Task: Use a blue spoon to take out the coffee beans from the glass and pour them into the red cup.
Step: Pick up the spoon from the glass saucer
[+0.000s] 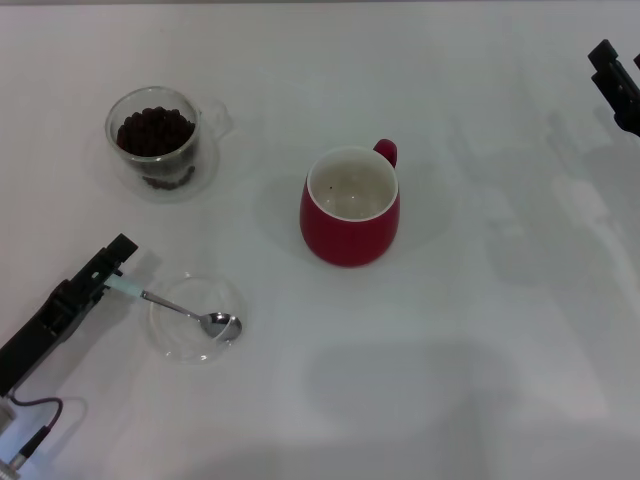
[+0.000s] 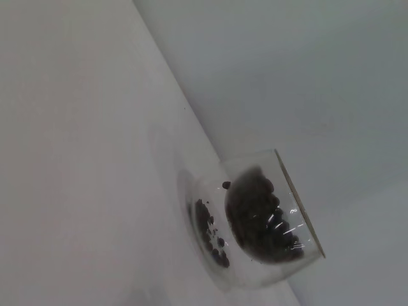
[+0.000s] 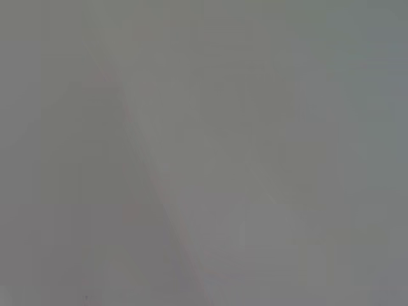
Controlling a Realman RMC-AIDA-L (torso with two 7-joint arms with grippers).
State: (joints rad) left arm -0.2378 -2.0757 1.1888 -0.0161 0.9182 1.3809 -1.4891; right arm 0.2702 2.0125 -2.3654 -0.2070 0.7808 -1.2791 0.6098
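Pick-up step: left gripper (image 1: 113,268) is closing on the blue spoon (image 1: 180,309) handle, bowl resting in the dish (image 1: 165,338). Next: lift, carry to the glass (image 1: 158,143). Right gripper (image 1: 612,72) parked; jaws open.

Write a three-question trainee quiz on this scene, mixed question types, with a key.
1. True or false: the blue spoon has its bowl resting in the shallow glass dish.
2. Where are the coffee beans now? A) in the glass B) in the red cup C) spilled on the table
3. Fill in: the left gripper is at the spoon's ____ end, while the right gripper sits at the far right edge of the head view.

Key: 1 true; 2 A; 3 handle.
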